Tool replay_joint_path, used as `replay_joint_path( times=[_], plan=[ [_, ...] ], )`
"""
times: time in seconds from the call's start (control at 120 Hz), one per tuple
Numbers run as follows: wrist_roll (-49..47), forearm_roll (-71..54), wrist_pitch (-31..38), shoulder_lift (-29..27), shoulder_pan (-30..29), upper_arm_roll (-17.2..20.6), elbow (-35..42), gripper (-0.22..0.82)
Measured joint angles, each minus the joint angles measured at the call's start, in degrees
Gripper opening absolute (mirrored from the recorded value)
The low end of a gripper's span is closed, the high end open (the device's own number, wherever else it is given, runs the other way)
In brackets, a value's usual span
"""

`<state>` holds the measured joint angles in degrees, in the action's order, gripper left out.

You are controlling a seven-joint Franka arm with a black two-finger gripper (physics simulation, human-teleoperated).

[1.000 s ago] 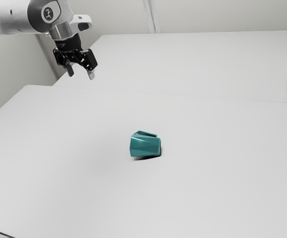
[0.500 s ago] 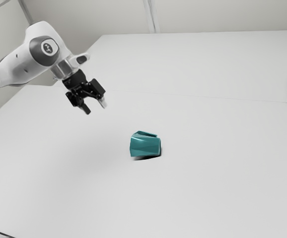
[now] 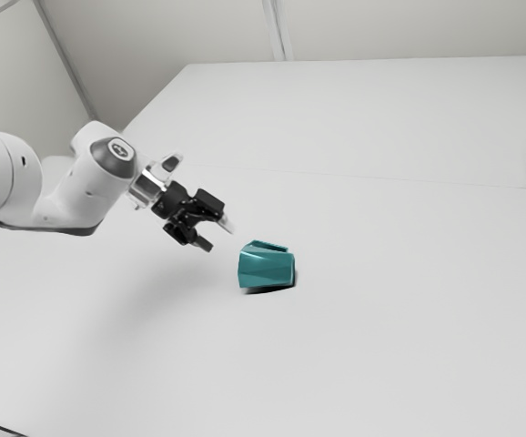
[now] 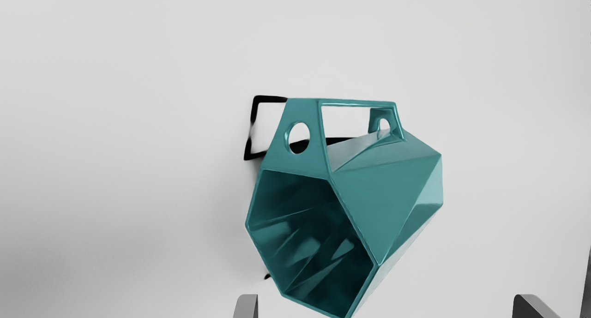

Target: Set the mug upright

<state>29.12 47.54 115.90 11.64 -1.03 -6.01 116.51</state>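
Currently, mug [image 4: 369, 202]: tipped on its side, mouth facing the gripper [image 3: 220, 238]
Handle [image 4: 316, 129]: along the mug's upper side
Pincer state: fingers apart
Gripper position: near the mug, toward the exterior view's left of it
Table [image 3: 381, 355]: beneath the mug
Arm [image 3: 90, 187]: on the exterior view's left of the mug

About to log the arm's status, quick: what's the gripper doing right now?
Gripper: open, fingers well apart and holding nothing; the teal mug lies on its side just ahead of it.
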Motion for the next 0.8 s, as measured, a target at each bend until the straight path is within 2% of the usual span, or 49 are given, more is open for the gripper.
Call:
replay_joint_path(
  times=[0.408,0.575,0.8],
  plan=[
    [11.7,10.3,0.0,3.2,0.7,1.8,1.6,0.60],
    [14.8,12.7,-0.8,3.8,0.7,2.0,1.6,0.36],
    [17.9,15.2,-2.2,4.4,0.7,2.1,1.8,0.12]
  ],
)
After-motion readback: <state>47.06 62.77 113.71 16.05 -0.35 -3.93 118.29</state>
